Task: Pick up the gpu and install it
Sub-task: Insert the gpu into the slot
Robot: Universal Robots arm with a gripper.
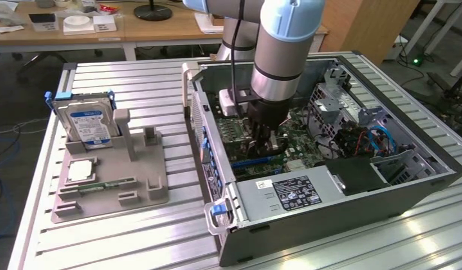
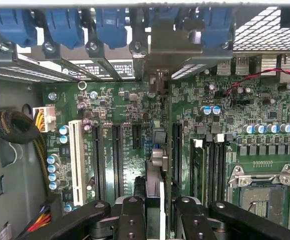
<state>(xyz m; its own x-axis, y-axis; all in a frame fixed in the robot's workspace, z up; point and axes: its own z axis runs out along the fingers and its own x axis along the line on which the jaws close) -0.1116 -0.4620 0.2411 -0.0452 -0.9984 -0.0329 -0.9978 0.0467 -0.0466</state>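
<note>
The gpu (image 2: 157, 150) appears edge-on in the wrist view as a thin green card, with its silver end bracket (image 2: 159, 47) towards the case's rear wall. My gripper (image 2: 157, 207) is shut on it, with black fingers (image 2: 131, 215) on either side of the card's near edge. The card stands upright just above the green motherboard (image 2: 120, 100), in line with the gap between the black expansion slots (image 2: 117, 155). In the exterior view my gripper (image 1: 259, 147) reaches down into the open computer case (image 1: 328, 185), and the card is largely hidden behind it.
A white slot (image 2: 76, 155), the cpu socket (image 2: 259, 190) and blue latches (image 2: 60, 25) surround the card. The power supply (image 1: 291, 191) fills the case's near corner. On the exterior view's left, a grey fixture tray (image 1: 133, 191) holds a hard drive (image 1: 88, 126) and a memory stick (image 1: 107, 184).
</note>
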